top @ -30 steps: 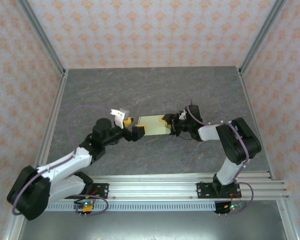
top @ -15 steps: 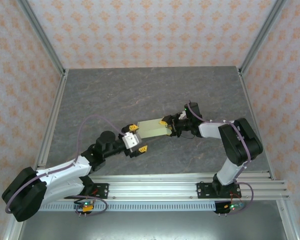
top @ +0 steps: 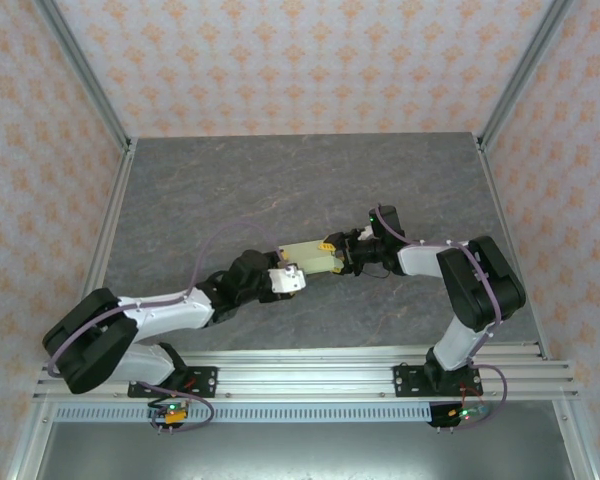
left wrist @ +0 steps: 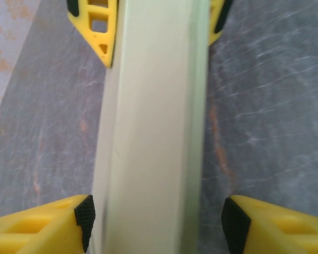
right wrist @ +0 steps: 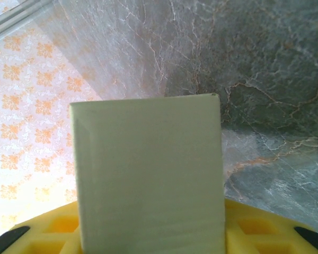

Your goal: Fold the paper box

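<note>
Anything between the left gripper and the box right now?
Nothing visible. The paper box lies between the left gripper's open fingers, with bare table on either side. The right gripper clamps the far end.

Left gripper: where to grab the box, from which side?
The box's free left end, coming from the left. It's a long thin slab, and the right gripper clamps the far end. The left gripper straddles it, jaws open.
</note>
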`<act>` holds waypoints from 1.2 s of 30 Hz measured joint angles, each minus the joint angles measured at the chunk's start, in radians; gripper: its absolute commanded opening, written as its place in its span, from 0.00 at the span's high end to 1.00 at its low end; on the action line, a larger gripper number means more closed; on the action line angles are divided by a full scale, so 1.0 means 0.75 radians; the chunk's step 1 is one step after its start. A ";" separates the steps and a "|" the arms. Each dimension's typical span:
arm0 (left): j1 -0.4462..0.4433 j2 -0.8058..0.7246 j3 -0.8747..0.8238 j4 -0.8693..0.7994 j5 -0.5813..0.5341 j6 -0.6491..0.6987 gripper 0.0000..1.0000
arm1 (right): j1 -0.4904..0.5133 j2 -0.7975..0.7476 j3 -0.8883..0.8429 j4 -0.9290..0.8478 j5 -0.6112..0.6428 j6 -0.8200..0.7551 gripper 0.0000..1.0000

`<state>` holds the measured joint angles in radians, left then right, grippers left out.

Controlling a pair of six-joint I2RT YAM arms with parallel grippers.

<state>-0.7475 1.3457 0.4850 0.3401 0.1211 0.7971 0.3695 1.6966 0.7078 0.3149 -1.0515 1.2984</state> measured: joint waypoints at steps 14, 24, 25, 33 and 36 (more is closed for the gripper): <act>-0.008 0.119 0.133 -0.101 -0.064 0.103 0.51 | -0.005 -0.040 -0.060 0.041 0.047 0.074 0.45; -0.007 0.116 0.239 -0.303 -0.017 0.066 0.51 | -0.011 -0.210 -0.049 -0.279 0.135 -0.139 0.21; -0.007 0.116 0.259 -0.335 -0.003 0.053 0.51 | -0.014 -0.258 -0.037 -0.361 0.170 -0.194 0.19; -0.007 0.123 0.385 -0.566 0.061 -0.019 0.52 | -0.068 -0.555 0.110 -0.802 0.404 -0.567 0.15; -0.007 0.168 0.480 -0.677 0.083 -0.035 0.51 | -0.079 -0.583 0.176 -0.948 0.505 -0.741 0.14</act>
<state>-0.7528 1.4719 0.8452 -0.1677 0.1833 0.7708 0.3103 1.2591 0.8402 -0.3958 -0.6731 0.7425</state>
